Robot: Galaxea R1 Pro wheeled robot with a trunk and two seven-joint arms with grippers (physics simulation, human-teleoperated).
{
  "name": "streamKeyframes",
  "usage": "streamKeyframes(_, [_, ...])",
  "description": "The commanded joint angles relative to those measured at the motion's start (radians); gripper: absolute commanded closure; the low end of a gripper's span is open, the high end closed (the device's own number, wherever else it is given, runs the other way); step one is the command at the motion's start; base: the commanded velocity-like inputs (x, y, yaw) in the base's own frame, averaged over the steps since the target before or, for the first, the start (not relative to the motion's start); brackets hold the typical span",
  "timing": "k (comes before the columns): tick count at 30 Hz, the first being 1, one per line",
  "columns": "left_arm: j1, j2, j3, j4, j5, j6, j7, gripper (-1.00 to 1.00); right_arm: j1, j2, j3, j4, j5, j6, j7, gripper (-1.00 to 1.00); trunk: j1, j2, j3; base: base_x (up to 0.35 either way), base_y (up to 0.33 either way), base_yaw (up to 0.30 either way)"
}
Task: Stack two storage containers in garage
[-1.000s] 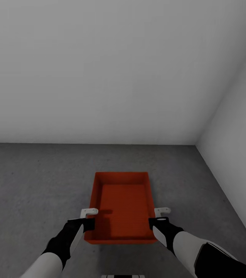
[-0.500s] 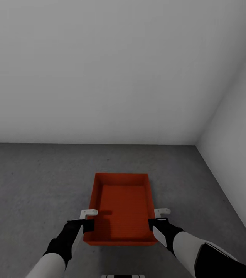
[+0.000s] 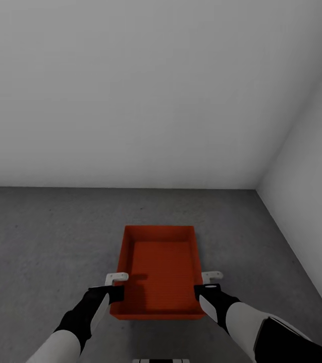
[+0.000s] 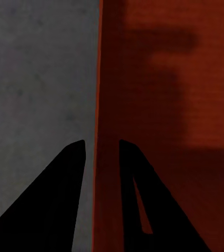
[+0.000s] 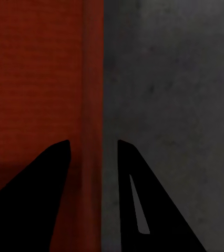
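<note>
Item: storage container [image 3: 160, 272], lower centre, over garage floor [image 3: 40, 237]. Left gripper [image 4: 100, 149] and right gripper [image 5: 93, 149] jaws pinched opposite walls. Risk: uneven release tilts it.

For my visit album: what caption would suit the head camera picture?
Both grippers, left and right, straddle the side walls of an orange-red storage container over the grey concrete floor.

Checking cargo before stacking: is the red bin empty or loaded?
Empty: the storage container shows a bare ribbed bottom, open top, nothing inside, level above the grey floor.
</note>
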Motion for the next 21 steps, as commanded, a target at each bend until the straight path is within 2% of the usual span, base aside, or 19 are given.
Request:
streamKeyframes(1, [0.0, 0.001, -0.004, -0.001, 0.016, 0.006, 0.013, 1.0, 0.0, -0.007, -0.001, -0.006, 0.003, 0.008, -0.016, 1.0, 0.0, 0.0, -0.001, 0.0, 0.0, 0.0])
streamKeyframes(21, [0.0, 0.0, -0.005, -0.001, 0.016, 0.006, 0.013, 1.0, -0.001, -0.018, -0.001, -0.005, 0.001, 0.02, -0.016, 1.0, 0.0, 0.0, -0.001, 0.0, 0.0, 0.0])
